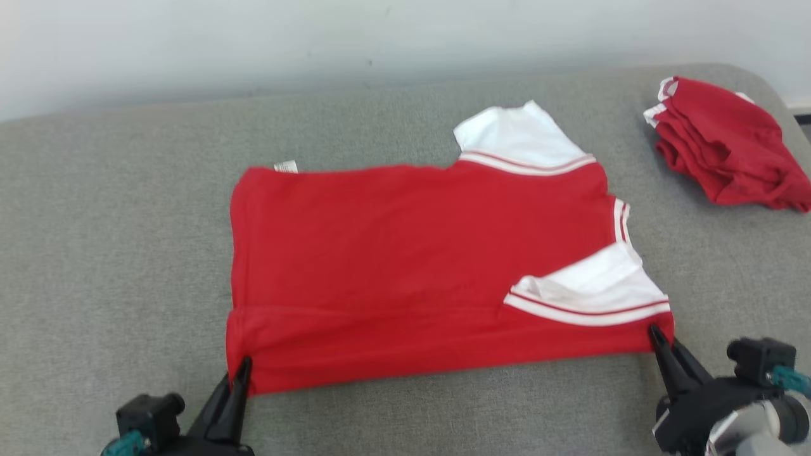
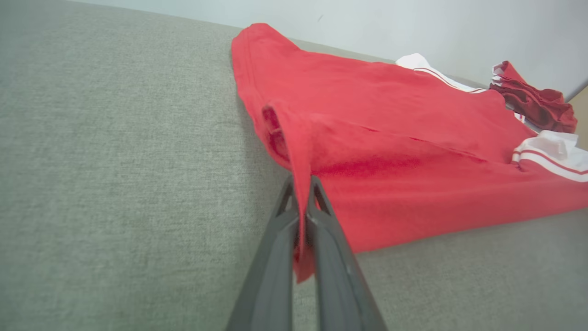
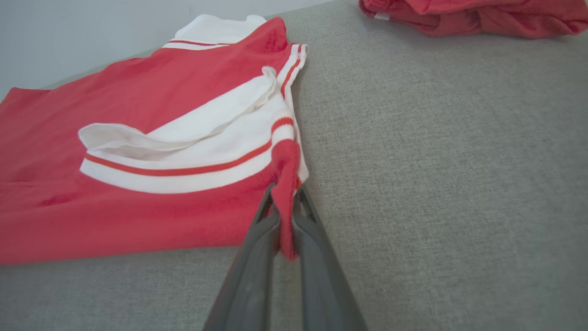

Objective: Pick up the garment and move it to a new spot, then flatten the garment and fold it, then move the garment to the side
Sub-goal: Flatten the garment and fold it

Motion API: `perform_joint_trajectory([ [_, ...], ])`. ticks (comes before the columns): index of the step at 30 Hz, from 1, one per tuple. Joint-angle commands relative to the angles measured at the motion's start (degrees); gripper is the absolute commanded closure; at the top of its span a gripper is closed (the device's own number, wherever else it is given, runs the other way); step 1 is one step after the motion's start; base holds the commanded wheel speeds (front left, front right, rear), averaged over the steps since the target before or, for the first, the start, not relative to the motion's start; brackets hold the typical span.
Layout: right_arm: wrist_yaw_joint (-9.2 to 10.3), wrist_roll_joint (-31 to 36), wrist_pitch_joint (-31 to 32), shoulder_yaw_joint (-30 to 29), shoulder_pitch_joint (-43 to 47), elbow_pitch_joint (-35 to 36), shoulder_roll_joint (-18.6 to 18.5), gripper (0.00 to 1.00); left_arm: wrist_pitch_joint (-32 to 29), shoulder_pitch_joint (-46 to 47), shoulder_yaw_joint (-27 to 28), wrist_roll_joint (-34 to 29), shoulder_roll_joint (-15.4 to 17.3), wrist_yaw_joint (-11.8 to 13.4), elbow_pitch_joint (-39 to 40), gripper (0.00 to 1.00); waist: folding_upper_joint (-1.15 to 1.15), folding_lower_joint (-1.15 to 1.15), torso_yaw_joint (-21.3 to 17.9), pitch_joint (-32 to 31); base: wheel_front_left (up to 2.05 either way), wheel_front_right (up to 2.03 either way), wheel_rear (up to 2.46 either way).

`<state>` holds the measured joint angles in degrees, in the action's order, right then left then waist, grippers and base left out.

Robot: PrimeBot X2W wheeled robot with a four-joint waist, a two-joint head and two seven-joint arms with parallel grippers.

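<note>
The garment [image 1: 405,253] is a red shirt with white, red-striped sleeves, spread flat on the grey cushion with its near edge folded over. My left gripper [image 1: 242,368] pinches the near left corner; in the left wrist view red cloth [image 2: 301,216] runs between its shut fingers [image 2: 275,257]. At the near right corner, beside the white sleeve [image 1: 592,291], my right gripper [image 1: 654,334] is shut on the fabric. The right wrist view shows a red fold [image 3: 285,202] clamped between its fingers [image 3: 257,257].
A second red garment [image 1: 722,145] lies bunched at the far right of the grey cushion [image 1: 114,253], seen too in the left wrist view as a pile [image 2: 537,101]. A pale wall [image 1: 317,38] runs behind. The cushion edge curves down at far right.
</note>
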<state>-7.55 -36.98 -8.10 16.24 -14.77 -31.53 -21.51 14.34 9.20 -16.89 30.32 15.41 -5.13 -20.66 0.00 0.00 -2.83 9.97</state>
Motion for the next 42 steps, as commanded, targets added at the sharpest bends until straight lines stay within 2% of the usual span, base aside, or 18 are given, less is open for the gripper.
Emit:
perform_joint_trajectory([
  [1, 0.17, -0.77, 0.15, -0.64, 2.57, 1.37, -0.84, 1.0, -0.46, -2.16, -0.03, 0.13, 0.46, 0.49, 1.22, 1.0, 0.0, 0.0, 1.04, -2.56, 0.0, 0.0, 0.0],
  [7, 0.18, -0.22, 2.5, -4.12, 11.42, 8.41, -1.76, 1.0, -1.4, -8.97, 0.61, 1.78, 0.43, 2.88, 5.78, 1.0, 0.0, 0.0, 1.35, -4.44, 0.0, 0.0, 0.0],
  [13, 0.18, 1.01, 5.88, -7.82, 18.29, 14.05, 1.38, 1.0, -1.04, -13.52, 0.21, 1.85, -0.33, 4.5, 7.59, 1.0, 0.0, 0.0, 1.33, -5.33, 0.0, 0.0, 0.0],
  [14, 0.18, 1.54, 6.34, -8.44, 18.86, 14.73, 1.87, 0.71, -0.99, -13.92, -0.02, 1.62, -0.54, 4.76, 7.63, 0.24, 0.0, 0.0, 1.31, -5.45, 0.0, 0.0, 0.0],
  [15, 0.18, 1.54, 6.34, -8.44, 18.86, 14.73, 1.87, 0.71, -0.99, -13.92, -0.02, 1.62, -0.54, 4.76, 7.63, 0.24, 0.0, 0.0, 1.31, -5.45, 0.0, 0.0, 0.0],
  [16, 0.18, 2.52, 7.1, -9.49, 19.64, 15.58, 2.84, 0.0, -0.9, -14.07, -0.67, 0.94, -0.66, 5.01, 7.56, 0.0, 0.0, 0.0, 1.3, -5.69, 0.0, 0.0, 0.0],
  [24, 0.17, 6.63, 6.76, -13.06, 18.48, 20.38, 5.39, 0.0, 0.4, -12.21, 0.99, -0.24, -1.2, 5.94, 9.04, 0.0, 0.0, 0.0, 1.02, -6.8, 0.0, 0.0, 0.0],
  [29, 0.17, 9.67, 3.29, -14.21, 16.48, 23.34, 7.46, 0.0, 0.84, -10.1, 3.98, -2.91, -2.08, 7.55, 11.2, 0.0, 0.0, 0.0, 1.13, -7.37, 0.0, 0.0, 0.0],
  [37, 0.17, 15.22, -2.46, -13.09, 13.23, 25.15, 10.62, 0.0, 0.86, -7.53, 10.32, -8.05, -4.5, 7.07, 14.81, 0.0, 0.0, 0.0, 1.22, -7.54, 0.0, 0.0, 0.0],
  [42, 0.17, 19.4, -4.78, -12.34, 11.43, 25.17, 12.32, 0.0, 0.87, -7.2, 12.93, -12.82, -4.45, 7.77, 16.09, 0.0, 0.0, 0.0, 0.97, -7.35, 0.0, 0.0, 0.0],
])
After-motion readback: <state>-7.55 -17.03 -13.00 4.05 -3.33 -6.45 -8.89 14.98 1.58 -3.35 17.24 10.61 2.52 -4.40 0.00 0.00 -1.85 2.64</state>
